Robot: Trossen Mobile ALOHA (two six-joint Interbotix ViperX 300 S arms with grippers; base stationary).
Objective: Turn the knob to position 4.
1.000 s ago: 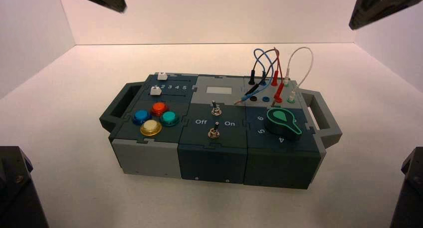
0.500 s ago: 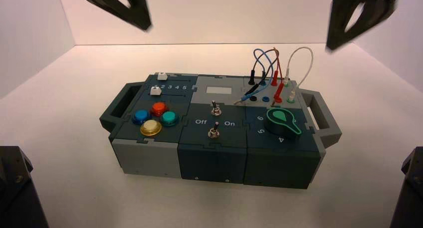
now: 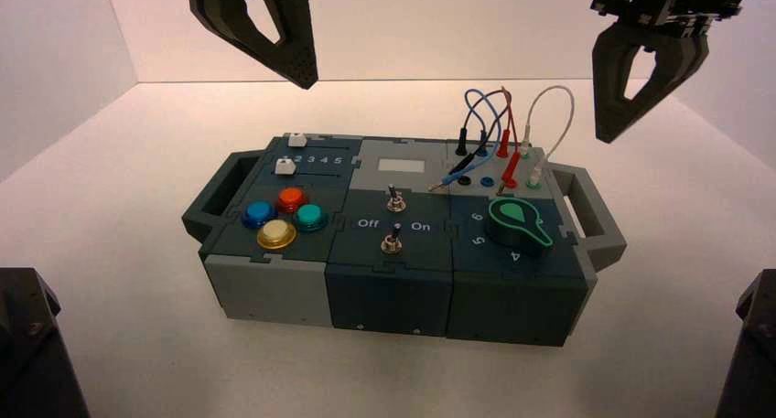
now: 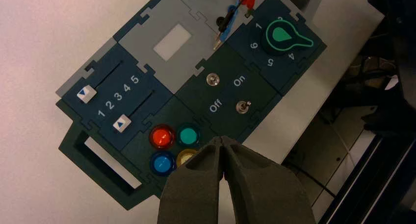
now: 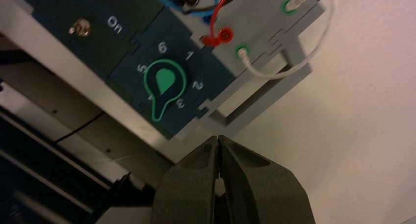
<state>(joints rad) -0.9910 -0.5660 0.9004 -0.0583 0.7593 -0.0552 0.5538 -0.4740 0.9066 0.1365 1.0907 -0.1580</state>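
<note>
High view: left gripper (image 3: 305,83) closed, up over box (image 3: 393,240), apart from it | right gripper (image 3: 606,138) closed, up near box's right end, touching nothing | dark green knob (image 3: 519,224) on box's near right panel, tip between 3 (image 5: 180,103) and 4 (image 4: 291,56) | red, blue, yellow, green buttons (image 3: 285,219) near left

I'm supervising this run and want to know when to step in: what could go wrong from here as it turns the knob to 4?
The shut right gripper hangs beyond the white wire; a low path to the knob might snag its loop.
The knob's tip sits between the 3 and 4, so overturning could carry it towards 5.
The left gripper is also over the far side; the arms might crowd each other if both approach.
</note>
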